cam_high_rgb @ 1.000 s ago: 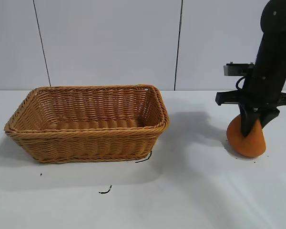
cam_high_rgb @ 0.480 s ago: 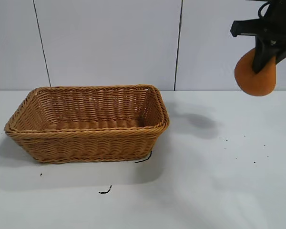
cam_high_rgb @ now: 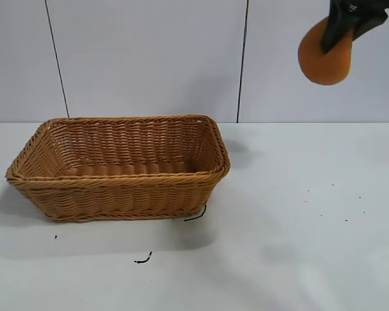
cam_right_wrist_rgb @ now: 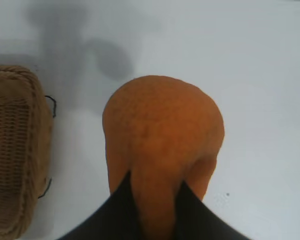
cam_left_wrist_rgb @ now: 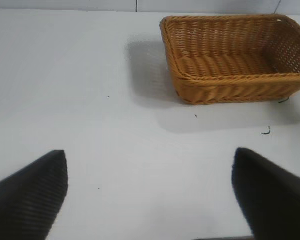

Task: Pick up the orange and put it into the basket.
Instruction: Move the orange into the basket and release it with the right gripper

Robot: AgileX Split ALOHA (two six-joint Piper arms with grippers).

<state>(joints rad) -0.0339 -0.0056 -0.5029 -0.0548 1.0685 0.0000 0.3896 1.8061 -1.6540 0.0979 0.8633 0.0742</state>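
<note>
Basket [cam_high_rgb: 120, 167] resting on the white surface [cam_high_rgb: 298, 246], well below and off toward the left arm's side of the right tool [cam_high_rgb: 342, 29]; orange [cam_high_rgb: 324, 55] pinched by its narrow top between the closed fingers, hanging high in the air, not yet over the rim; likely trouble: slipping from so slim a hold during the swing across, or dropping short of the near wall and rolling away. Seen only at the right wrist: the thin neck of fruit squeezed in the grip; only at the left wrist: left tool [cam_left_wrist_rgb: 150, 195] parked, gaping wide, nothing held, far from everything.
</note>
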